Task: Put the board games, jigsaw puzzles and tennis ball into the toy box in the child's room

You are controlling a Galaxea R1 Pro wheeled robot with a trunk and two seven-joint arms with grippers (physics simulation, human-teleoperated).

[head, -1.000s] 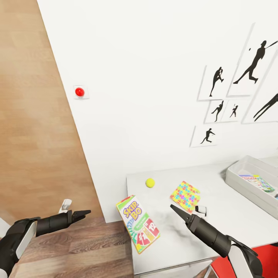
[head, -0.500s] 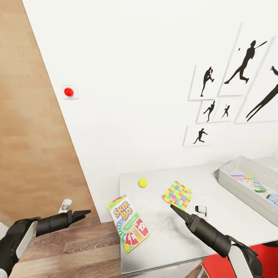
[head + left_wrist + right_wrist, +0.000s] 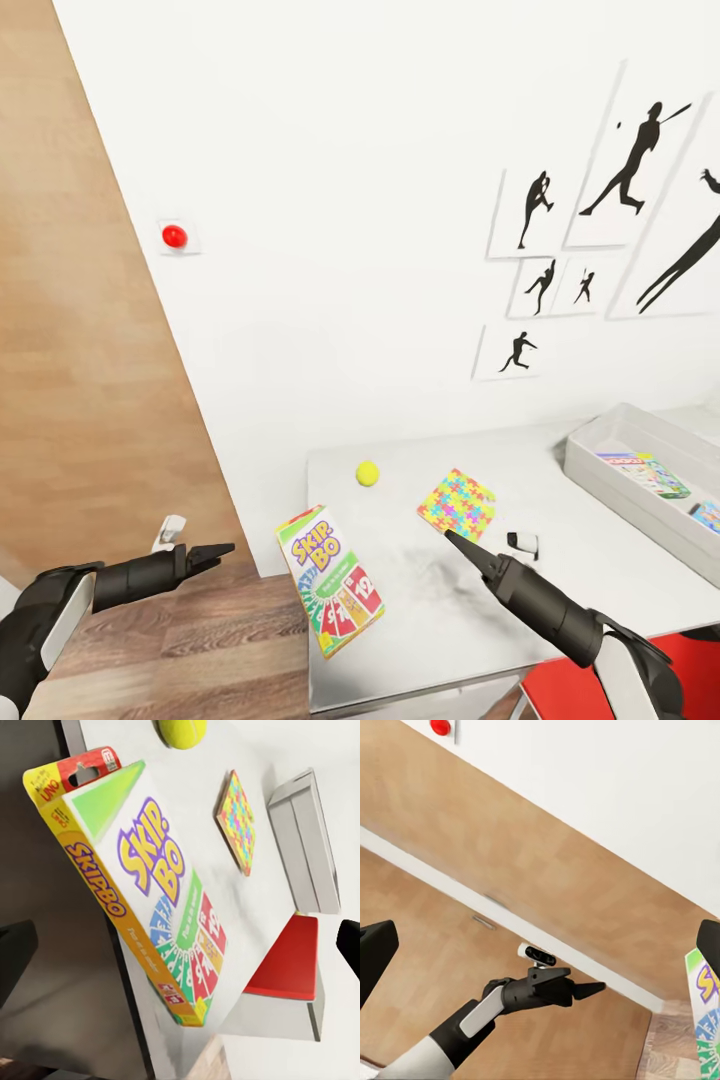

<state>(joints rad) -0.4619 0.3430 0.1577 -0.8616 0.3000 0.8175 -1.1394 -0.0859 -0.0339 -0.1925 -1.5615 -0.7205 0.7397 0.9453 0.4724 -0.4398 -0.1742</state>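
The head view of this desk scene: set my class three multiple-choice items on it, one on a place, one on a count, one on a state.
1. Where does the ball lie?
A. in the toy box
B. on the desk, behind the Skip-Bo box
C. on the floor

2. How many puzzle squares lie on the desk?
A. one
B. two
C. three

3. What does the right claw hold?
A. the ball
B. the puzzle
C. nothing

Key:
1 B: the ball rests on the desk, past the far end of the Skip-Bo box, outside the toy box.
2 A: one puzzle shows on the desk.
3 C: the right claw hangs open above the desk, gripping nothing.
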